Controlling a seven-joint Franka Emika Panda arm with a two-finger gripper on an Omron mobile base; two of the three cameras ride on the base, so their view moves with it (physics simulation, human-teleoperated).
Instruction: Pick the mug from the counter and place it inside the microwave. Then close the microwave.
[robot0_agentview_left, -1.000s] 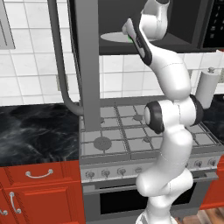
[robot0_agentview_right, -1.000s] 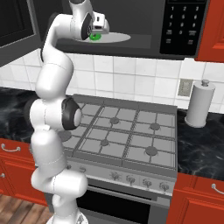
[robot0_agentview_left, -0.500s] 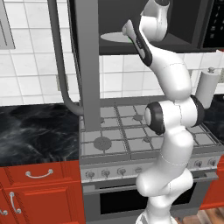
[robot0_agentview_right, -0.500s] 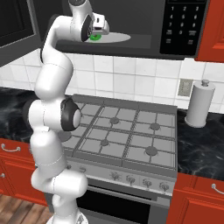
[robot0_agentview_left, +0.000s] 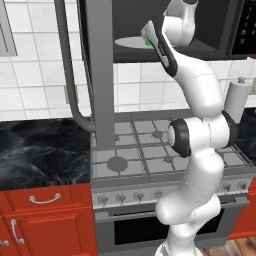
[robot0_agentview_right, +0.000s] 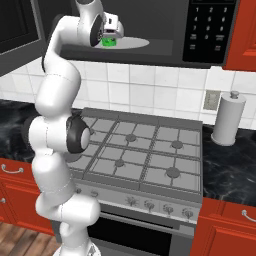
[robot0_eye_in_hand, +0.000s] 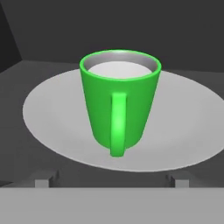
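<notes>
The jaws of the white arm's end effector (robot0_eye_in_hand: 112, 180), seen clamped on the small bright green cylindrical mug (robot0_eye_in_hand: 119, 103) a second ago, are now spread wide, one fingertip (robot0_eye_in_hand: 45, 180) either side. The mug is released and stands upright on the pale round turntable (robot0_eye_in_hand: 183, 127) inside the large dark over-range microwave (robot0_agentview_right: 165, 25), handle facing the end effector. The microwave's grey-framed door (robot0_agentview_left: 100, 70) is swung open.

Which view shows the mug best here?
The hand view: the mug stands upright on the turntable, handle facing the camera. The right base view gives a green patch beside the hand; the left base view gives a sliver behind the arm.
</notes>
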